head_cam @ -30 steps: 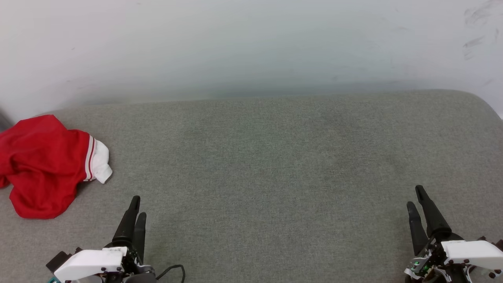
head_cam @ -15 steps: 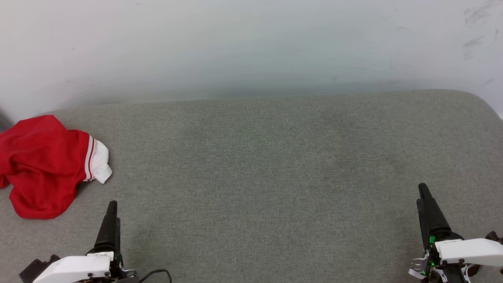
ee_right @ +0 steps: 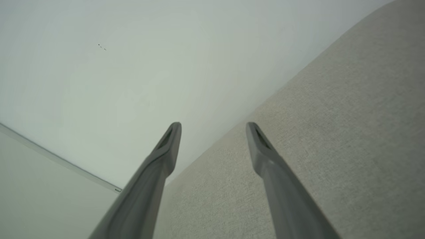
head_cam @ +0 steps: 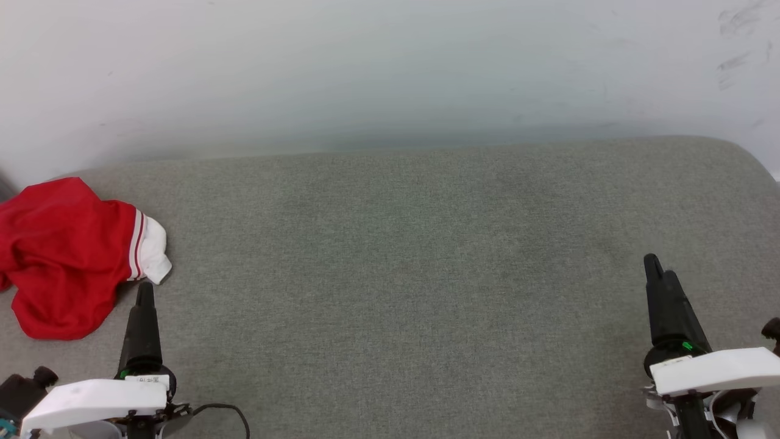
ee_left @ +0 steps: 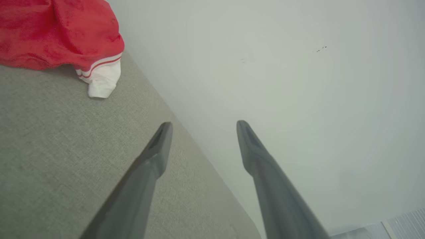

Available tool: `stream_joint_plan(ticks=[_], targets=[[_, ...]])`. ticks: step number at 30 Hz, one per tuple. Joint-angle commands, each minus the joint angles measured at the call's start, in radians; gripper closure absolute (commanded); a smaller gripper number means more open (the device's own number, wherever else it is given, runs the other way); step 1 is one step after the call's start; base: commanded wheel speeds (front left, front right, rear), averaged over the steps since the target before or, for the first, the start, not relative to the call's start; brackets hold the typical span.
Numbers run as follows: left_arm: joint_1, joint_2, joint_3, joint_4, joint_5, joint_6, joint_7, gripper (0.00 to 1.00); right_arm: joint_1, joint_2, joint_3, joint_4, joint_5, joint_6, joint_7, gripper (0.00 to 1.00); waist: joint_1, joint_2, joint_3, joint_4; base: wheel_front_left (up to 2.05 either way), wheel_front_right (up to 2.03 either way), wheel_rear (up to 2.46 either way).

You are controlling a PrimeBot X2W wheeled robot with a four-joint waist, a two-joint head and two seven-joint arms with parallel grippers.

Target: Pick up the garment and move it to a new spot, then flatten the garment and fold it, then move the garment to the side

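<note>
The garment (head_cam: pixel 64 256) lies crumpled at the far left of the grey cushioned surface (head_cam: pixel 396 262), red with one white, striped-trim sleeve poking out to the right. The left wrist view has the garment (ee_left: pixel 59 33) at its top left. My left gripper (head_cam: pixel 145 291) hovers just below that sleeve, close to it but apart. In the left wrist view the left gripper (ee_left: pixel 203 124) is open with nothing between its fingers. My right gripper (head_cam: pixel 657 268) is over the surface's right side, far from the garment. The right gripper (ee_right: pixel 212 125) is open and empty too.
A pale wall (head_cam: pixel 390 73) rises directly behind the grey surface. The surface's right end curves off at a rounded corner (head_cam: pixel 749 158). A black cable (head_cam: pixel 228 411) loops by my left wrist.
My left gripper has moved left and forward toward the white sleeve, its fingers turned edge-on to the head camera. My right gripper has moved forward slightly. The garment has not moved.
</note>
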Motion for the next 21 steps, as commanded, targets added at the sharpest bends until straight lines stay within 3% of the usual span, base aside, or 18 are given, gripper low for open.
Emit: stream_joint_plan(ticks=[1,9,16,21], targets=[[-0.005,0.002,-0.001,-0.025,0.023,0.001,-0.007,0.0,-0.027,-0.001,0.004,-0.024,-0.028,0.0,-0.006,0.0,0.0,0.0,0.0,0.0,0.0,0.0,0.0],[0.018,0.003,-0.093,-0.157,0.271,0.042,-0.038,0.0,-0.023,-0.001,0.051,-0.097,-0.283,0.0,-0.037,0.0,0.0,0.0,0.008,-0.002,0.0,0.0,0.0],[0.031,0.004,-0.167,-0.196,0.426,0.07,-0.057,0.0,-0.013,-0.001,0.07,-0.109,-0.417,0.0,-0.056,0.0,0.0,0.0,0.012,-0.004,0.0,0.0,0.0],[0.038,0.042,-0.241,-0.216,0.534,0.11,-0.072,0.0,-0.006,-0.001,0.08,-0.111,-0.516,0.0,-0.072,0.0,0.0,0.0,0.014,-0.005,0.0,0.0,0.0]])
